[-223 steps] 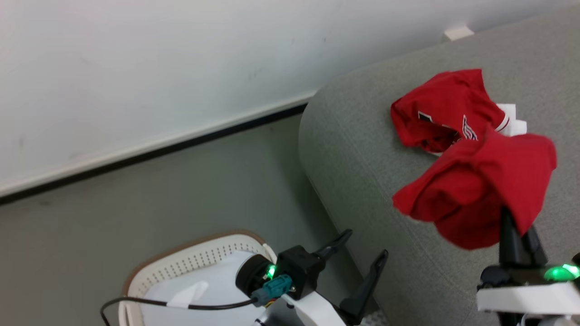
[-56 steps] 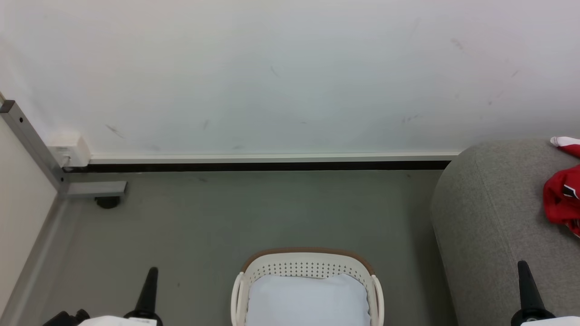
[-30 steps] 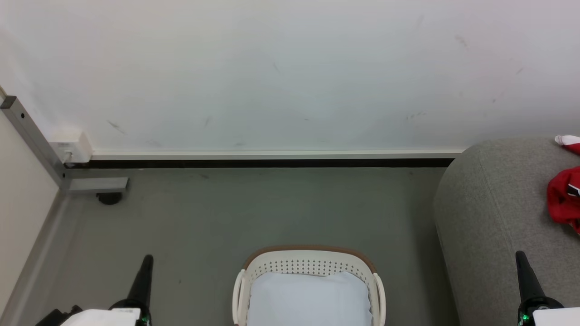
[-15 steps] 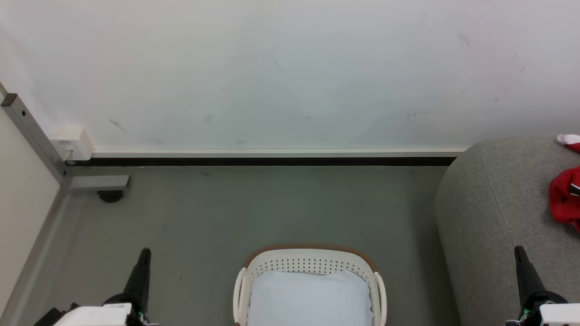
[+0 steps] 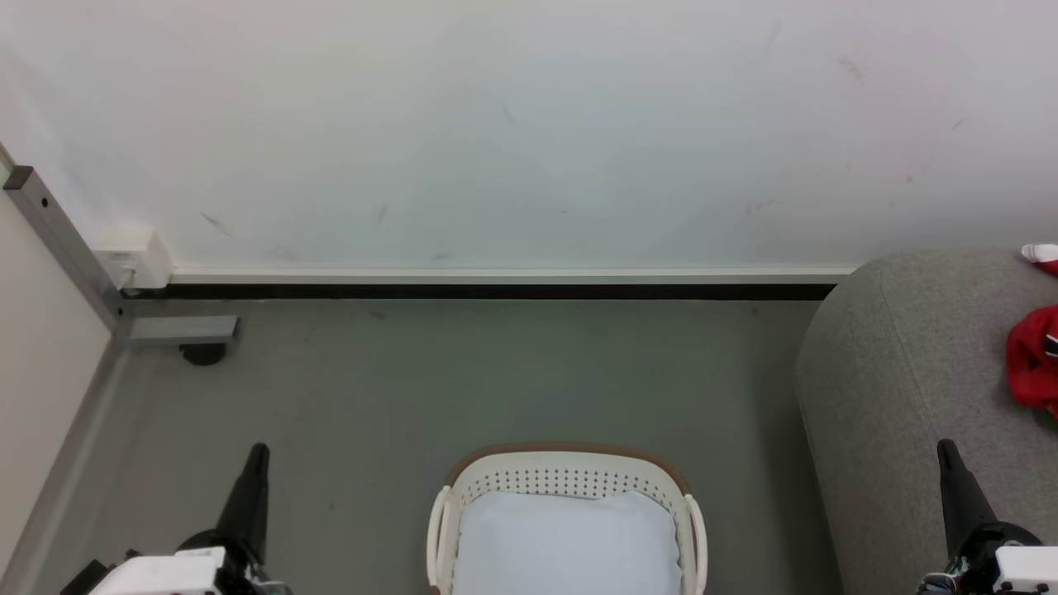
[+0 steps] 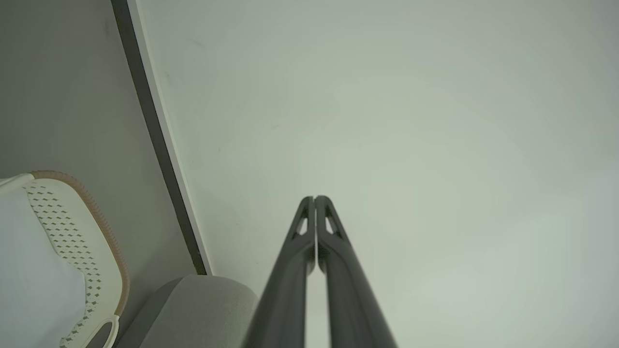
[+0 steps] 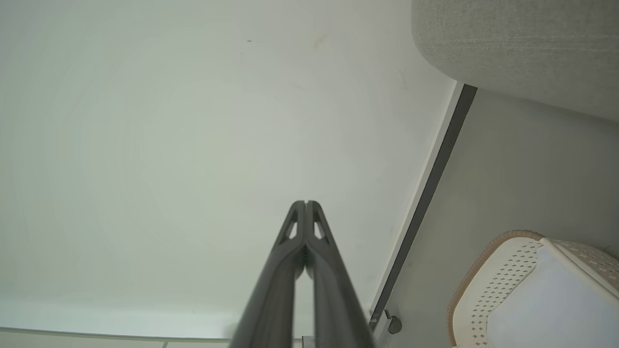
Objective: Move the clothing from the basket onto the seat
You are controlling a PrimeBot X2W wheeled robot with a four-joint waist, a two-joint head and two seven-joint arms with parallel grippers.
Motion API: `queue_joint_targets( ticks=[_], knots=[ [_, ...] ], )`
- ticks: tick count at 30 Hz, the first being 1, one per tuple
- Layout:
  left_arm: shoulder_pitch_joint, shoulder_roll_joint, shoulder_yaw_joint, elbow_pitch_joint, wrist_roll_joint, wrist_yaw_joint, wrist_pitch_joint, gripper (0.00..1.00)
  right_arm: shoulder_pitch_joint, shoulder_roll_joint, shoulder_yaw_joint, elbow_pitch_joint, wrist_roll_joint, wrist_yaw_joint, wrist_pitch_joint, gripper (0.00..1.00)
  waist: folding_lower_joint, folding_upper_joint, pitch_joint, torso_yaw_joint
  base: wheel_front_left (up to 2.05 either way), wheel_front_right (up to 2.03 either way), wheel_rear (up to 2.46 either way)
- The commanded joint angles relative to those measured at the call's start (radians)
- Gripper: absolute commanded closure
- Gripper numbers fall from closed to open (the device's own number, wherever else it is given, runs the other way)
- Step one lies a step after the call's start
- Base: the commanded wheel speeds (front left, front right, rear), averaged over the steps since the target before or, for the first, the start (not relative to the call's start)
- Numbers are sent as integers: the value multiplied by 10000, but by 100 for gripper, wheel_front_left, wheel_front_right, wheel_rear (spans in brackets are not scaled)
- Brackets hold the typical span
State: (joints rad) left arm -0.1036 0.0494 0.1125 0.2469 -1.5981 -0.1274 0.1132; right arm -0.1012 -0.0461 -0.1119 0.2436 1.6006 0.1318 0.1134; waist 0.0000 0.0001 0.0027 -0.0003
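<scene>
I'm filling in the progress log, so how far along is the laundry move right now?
Done, it seems: red clothing lies on the grey sofa, and the basket shows a white pad with no red fabric visible. In hand: nothing; the left gripper and right gripper are shut and empty, pointing toward the wall. Left: probably nothing, though the basket's near end is cut off.

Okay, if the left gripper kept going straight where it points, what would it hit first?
Probably the white wall: the left gripper, shut, aims at bare wall past the black baseboard, with nothing visible between. The basket lies off to the side. Distance is unclear.
</scene>
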Motion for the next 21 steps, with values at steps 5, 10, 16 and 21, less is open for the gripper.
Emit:
queue_joint_targets(
  ticks=[5, 10, 16, 21],
  knots=[
    [-101, 9, 53, -27, -205, -54, 49, 100, -145, -75, -39, 27, 132, -21, 39, 100, 0, -1, 4, 3, 0, 0, 0],
    [-100, 9, 53, -27, -206, -54, 49, 100, -145, -74, -38, 27, 133, -21, 40, 100, 0, -1, 4, 3, 0, 0, 0],
    [-100, 9, 52, -28, -206, -54, 48, 100, -145, -74, -38, 27, 133, -21, 40, 100, 0, -1, 4, 3, 0, 0, 0],
    [-99, 9, 52, -28, -207, -54, 48, 100, -145, -74, -38, 27, 133, -21, 39, 100, 0, -1, 4, 3, 0, 0, 0]
  ],
)
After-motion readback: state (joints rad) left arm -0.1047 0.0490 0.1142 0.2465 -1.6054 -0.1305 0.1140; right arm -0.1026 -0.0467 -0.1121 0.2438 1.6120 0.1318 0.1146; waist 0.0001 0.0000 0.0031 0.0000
